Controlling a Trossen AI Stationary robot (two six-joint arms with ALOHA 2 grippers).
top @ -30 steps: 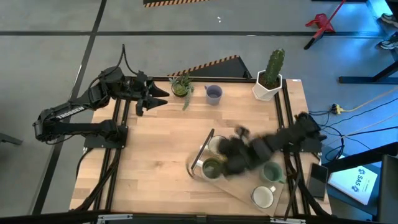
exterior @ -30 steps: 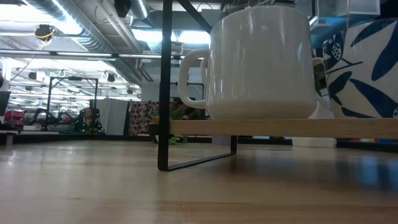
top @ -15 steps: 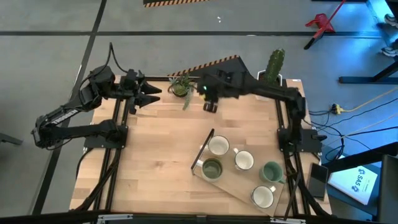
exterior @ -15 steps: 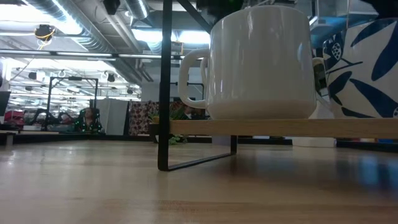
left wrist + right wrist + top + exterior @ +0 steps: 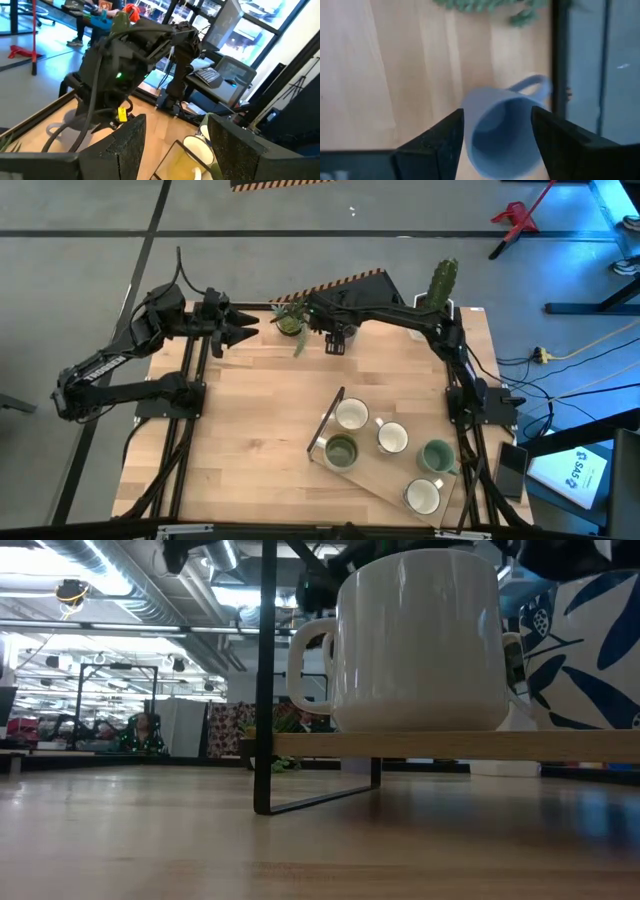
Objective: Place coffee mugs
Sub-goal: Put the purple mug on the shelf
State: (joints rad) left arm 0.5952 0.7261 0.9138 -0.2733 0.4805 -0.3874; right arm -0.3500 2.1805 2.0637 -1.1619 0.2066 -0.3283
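Note:
The lavender mug stands upright on its base near the table's far edge, handle toward the far left. My right gripper hangs over it and hides it in the high view. It is open, with one finger on each side of the rim. Five mugs sit on the wooden rack: white, white, olive, teal, white. My left gripper waits open at the far left corner.
A small leafy plant stands just left of my right gripper, and a cactus in a white angular pot stands at the far right corner. Black rails run along both table sides. The low view shows a white mug on the rack's board.
My right gripper has swung from the rack at the near right across to the far edge. It is still moving over the lavender mug, shifting a little left in the last half second. The mugs on the rack have stayed put.

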